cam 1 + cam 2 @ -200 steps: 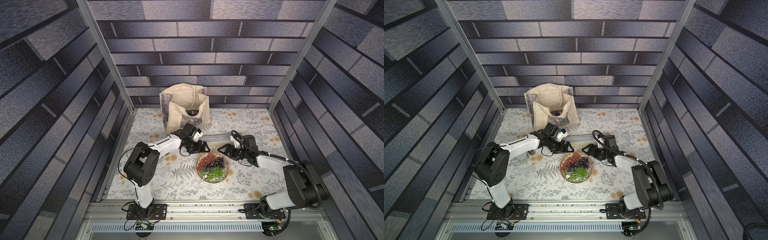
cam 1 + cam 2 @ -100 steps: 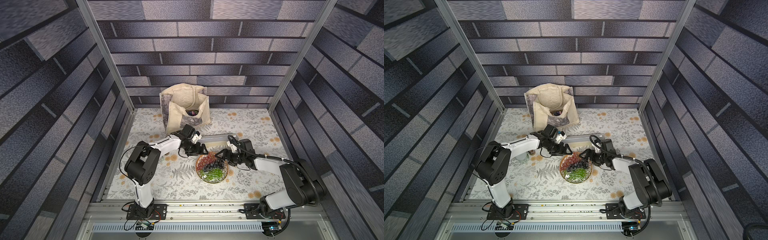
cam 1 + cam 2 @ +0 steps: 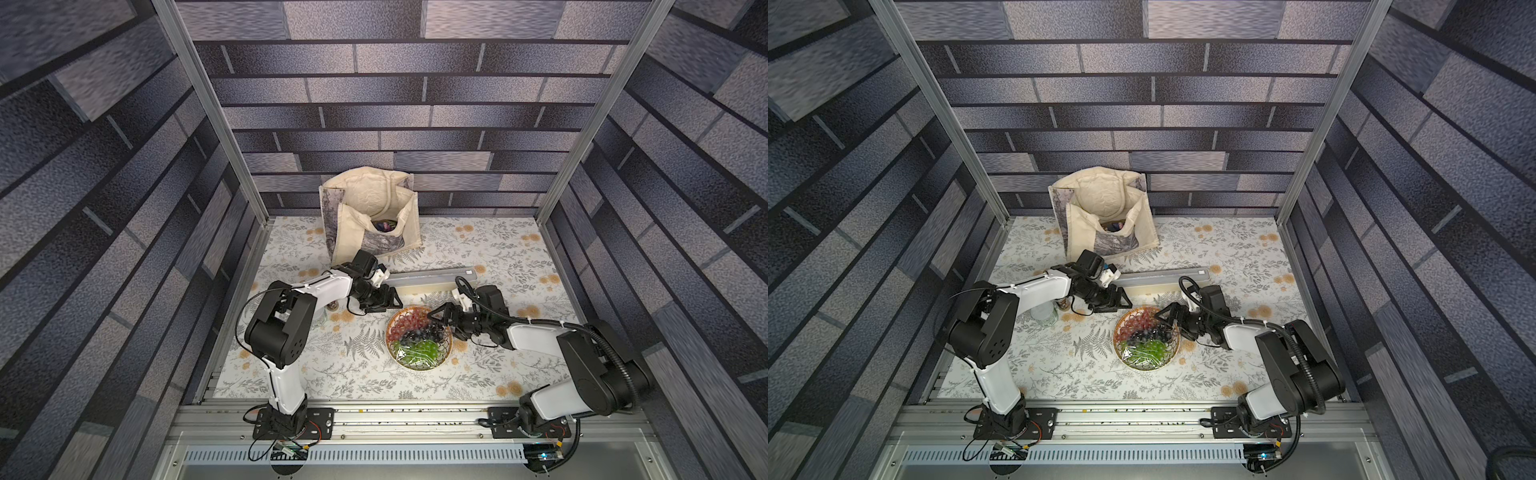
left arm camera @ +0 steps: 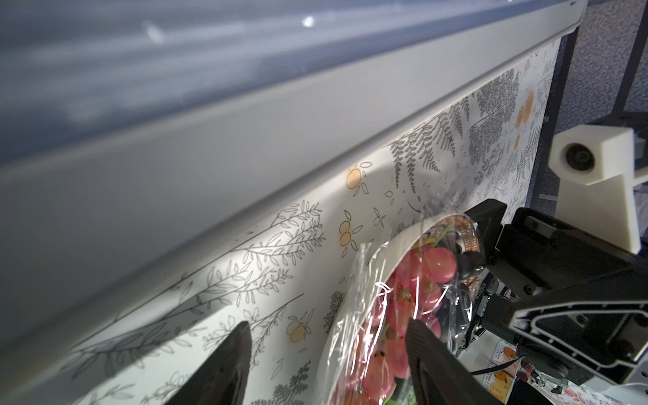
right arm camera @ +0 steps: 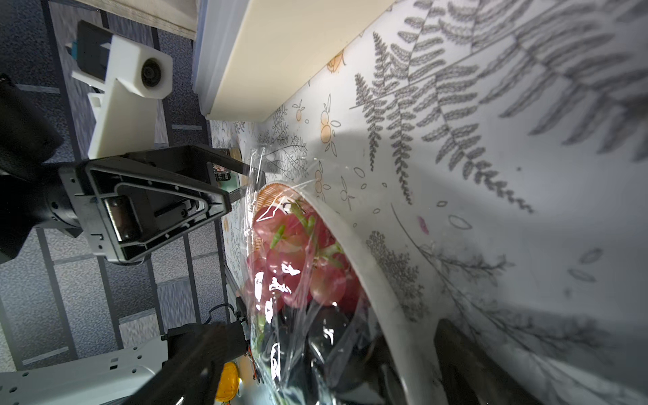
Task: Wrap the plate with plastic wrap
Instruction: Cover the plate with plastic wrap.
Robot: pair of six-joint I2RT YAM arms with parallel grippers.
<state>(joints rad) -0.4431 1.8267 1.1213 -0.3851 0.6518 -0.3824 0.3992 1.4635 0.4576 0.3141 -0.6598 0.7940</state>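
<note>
Plate of grapes lies under plastic wrap. Left gripper and right gripper are both unclenched, jaws straddling the plate rim.

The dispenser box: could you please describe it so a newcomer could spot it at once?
On the floral table, find the cream tote bag standing at the back wall. Just in front of it, between bag and grape plate, lies the dispenser box. It is the only long, narrow, flat cream-and-grey bar there.

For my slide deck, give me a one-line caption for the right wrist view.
Plastic wrap lies over the plate of grapes, open left gripper at its opposite rim.
</note>
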